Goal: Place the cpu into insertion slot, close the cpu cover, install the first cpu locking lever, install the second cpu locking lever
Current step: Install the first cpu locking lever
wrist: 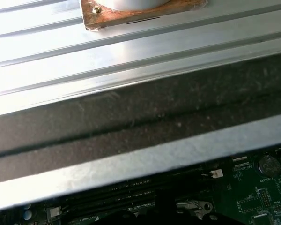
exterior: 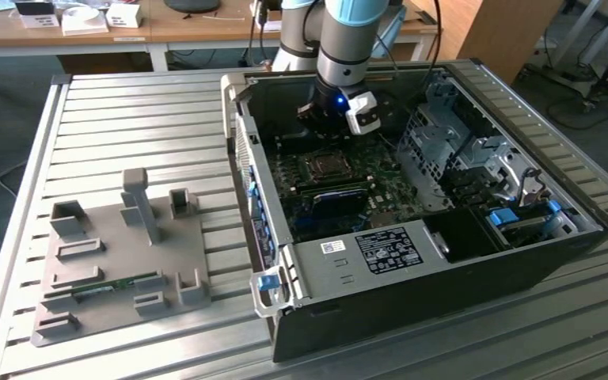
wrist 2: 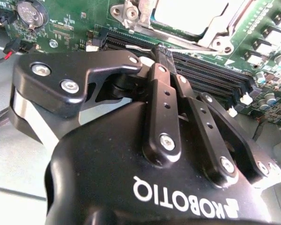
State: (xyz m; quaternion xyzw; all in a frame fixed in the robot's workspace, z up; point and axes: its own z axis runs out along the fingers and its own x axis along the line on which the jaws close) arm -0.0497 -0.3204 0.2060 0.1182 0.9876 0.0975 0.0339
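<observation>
The pincer hangs inside the open computer case, its black fingers pressed together with nothing between them, the tips just above the long black memory slots in the second wrist view. In the exterior view the pincer sits near the case's far wall, a short way beyond the insertion slot.

Past the fingertips, the second wrist view shows the cpu lying flat in the insertion slot, with the silvery cpu cover framing it; whether the cover is latched cannot be told. A round coin battery sits on the green motherboard off to one side.

Outside the case, on the ribbed metal counter, a grey fixture tray lies toward the exterior view's left.
</observation>
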